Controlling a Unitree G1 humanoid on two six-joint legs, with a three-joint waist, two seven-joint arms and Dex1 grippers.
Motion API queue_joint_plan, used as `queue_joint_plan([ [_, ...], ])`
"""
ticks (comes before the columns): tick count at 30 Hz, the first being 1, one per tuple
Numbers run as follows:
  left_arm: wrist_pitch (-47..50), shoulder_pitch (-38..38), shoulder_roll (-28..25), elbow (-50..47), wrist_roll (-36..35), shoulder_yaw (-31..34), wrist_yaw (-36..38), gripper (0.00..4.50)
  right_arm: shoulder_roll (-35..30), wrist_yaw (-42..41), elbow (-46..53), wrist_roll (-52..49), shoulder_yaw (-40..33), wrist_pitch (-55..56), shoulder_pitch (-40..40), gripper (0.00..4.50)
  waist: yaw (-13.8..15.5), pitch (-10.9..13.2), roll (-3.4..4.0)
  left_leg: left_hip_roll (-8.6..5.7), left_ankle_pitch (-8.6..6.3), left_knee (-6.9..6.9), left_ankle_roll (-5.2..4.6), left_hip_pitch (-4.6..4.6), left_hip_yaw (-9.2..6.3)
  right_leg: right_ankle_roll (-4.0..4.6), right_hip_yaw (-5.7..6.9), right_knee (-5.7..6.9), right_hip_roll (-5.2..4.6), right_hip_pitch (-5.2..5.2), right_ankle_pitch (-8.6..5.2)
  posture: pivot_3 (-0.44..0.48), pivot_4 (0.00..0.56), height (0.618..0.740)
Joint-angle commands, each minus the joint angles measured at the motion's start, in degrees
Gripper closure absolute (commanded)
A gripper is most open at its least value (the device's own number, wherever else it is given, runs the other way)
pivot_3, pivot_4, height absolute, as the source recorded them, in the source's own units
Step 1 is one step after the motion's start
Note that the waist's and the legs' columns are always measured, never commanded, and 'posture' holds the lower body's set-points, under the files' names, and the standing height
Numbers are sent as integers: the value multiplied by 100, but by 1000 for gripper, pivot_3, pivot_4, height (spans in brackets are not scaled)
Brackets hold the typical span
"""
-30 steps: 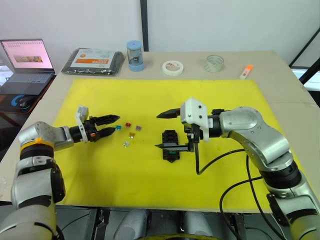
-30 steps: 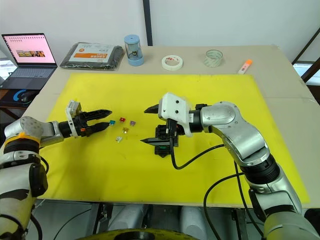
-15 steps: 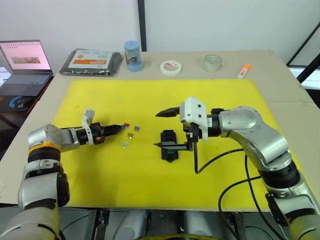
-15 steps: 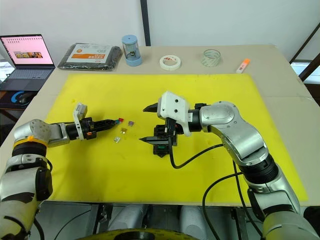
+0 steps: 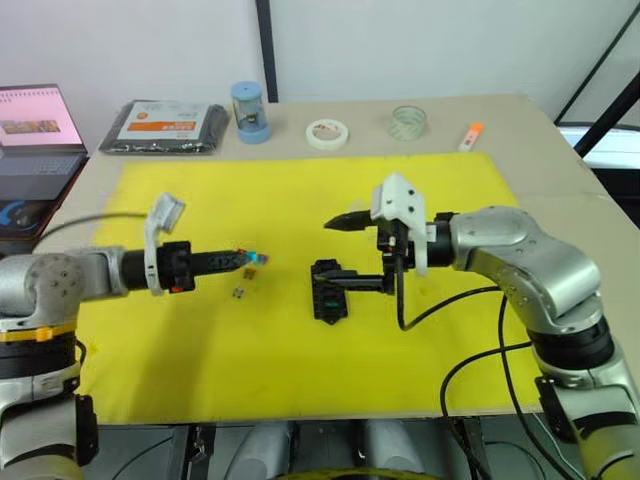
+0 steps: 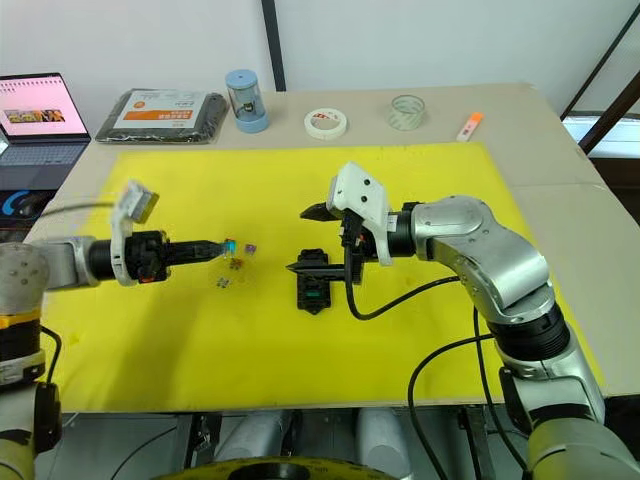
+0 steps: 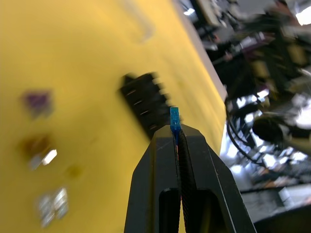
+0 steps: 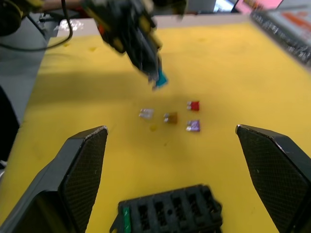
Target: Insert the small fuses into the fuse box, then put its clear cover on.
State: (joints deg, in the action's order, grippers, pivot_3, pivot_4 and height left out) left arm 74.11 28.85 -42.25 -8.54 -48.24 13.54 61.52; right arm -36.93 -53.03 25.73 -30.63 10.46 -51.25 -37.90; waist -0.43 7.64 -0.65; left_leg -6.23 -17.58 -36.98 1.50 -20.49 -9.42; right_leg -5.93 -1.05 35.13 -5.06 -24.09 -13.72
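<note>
Nearest the robot, on the yellow mat (image 5: 300, 360), the fuse box (image 5: 327, 290) holds one green fuse. Right claw (image 5: 345, 252) spread wide in the air. Left claw (image 5: 243, 261), empty a second ago, has now closed on the blue fuse (image 7: 174, 115) and lifted it: handing it to the right claw comes next. Remaining loose fuses (image 8: 169, 117) lie left of the box. Clear cover not identifiable.
</note>
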Motion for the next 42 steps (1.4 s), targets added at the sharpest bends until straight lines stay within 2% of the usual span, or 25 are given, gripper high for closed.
queue_joint_plan([
  [1, -1305, 42, -125, -819, 503, -709, 294, 4500, -6, 99, 217, 55, 79, 53, -100, 407, -8, -1, -1, 0, 0, 0, 0, 0, 1, 0, 0, -2, 0, 0, 0, 0, 150, 740],
  [2, -1564, 1, -163, -898, 630, -866, 364, 4500, 10, 128, 208, 69, 101, 63, -94, 563, -13, -1, -1, 0, -1, 2, -2, 0, 3, 0, -1, -4, 0, 1, 0, 0, 150, 740],
  [4, -2855, -211, -65, -1069, 1279, -1301, 548, 4500, -35, 159, 238, 140, 223, 63, -56, 1183, -34, 0, 0, 0, -1, 9, -2, 1, 12, 0, -7, -6, -1, -4, 0, 0, 150, 740],
  [6, -3813, -352, 46, -1073, 1736, -1567, 640, 4500, -62, 204, 239, 224, 319, 87, -38, 1183, -30, 1, 1, 2, -1, 13, -2, 0, 24, 0, -17, -4, -1, -15, 0, 0, 150, 740],
  [9, -4375, -363, 164, -898, 2062, -1742, 533, 4500, -40, 251, 211, 255, 346, 97, -55, 1183, -3, 1, 0, 6, -1, 12, -1, -3, 23, 3, -15, -5, 3, -16, 2, 0, 150, 740],
  [12, -4925, -335, 295, -838, 2297, -1888, 551, 4500, -76, 272, 233, 310, 386, 115, -56, 1715, -2, 0, 0, 5, -1, 10, -2, -2, 23, 3, -15, -5, 2, -13, 2, 0, 150, 740],
  [13, -5014, -333, 328, -837, 2314, -1907, 562, 4500, -84, 275, 250, 309, 392, 105, -55, 2006, 1, 0, 0, 5, -2, 10, -3, -2, 23, 3, -15, -5, 3, -13, 2, 0, 150, 740],
  [23, -5260, -292, 481, -783, 2350, -1958, 478, 4500, -77, 271, 243, 376, 468, 80, -150, 2006, -13, 1, -1, 6, -3, 8, -6, -3, 21, 2, -13, -4, 5, -14, 2, 0, 150, 740],
  [26, -5347, -318, 462, -797, 2414, -2008, 504, 4500, -31, 288, 209, 361, 468, 68, -177, 2606, -9, 1, -1, 6, -3, 8, -6, -3, 22, 2, -12, -4, 5, -13, 2, 0, 150, 740],
  [31, -5283, -302, 435, -912, 2390, -2070, 490, 4500, 35, 277, 180, 305, 467, 39, -232, 4393, -13, 0, -1, 6, -3, 8, -6, -3, 21, 2, -10, -4, 5, -13, 2, 0, 150, 740],
  [39, -5359, -285, 400, -1063, 2379, -2092, 528, 4500, -1, 170, 193, 283, 472, 23, -231, 4451, -9, 1, -1, 6, -3, 8, -6, -3, 21, 2, -6, -4, 6, -13, 2, 0, 150, 740],
  [42, -5307, -354, 349, -1060, 2305, -2023, 555, 3766, -71, 104, 186, 304, 478, 4, -237, 4500, -10, 1, -1, 6, -3, 8, -6, -3, 21, 2, -6, -4, 6, -13, 2, 0, 150, 740],
])
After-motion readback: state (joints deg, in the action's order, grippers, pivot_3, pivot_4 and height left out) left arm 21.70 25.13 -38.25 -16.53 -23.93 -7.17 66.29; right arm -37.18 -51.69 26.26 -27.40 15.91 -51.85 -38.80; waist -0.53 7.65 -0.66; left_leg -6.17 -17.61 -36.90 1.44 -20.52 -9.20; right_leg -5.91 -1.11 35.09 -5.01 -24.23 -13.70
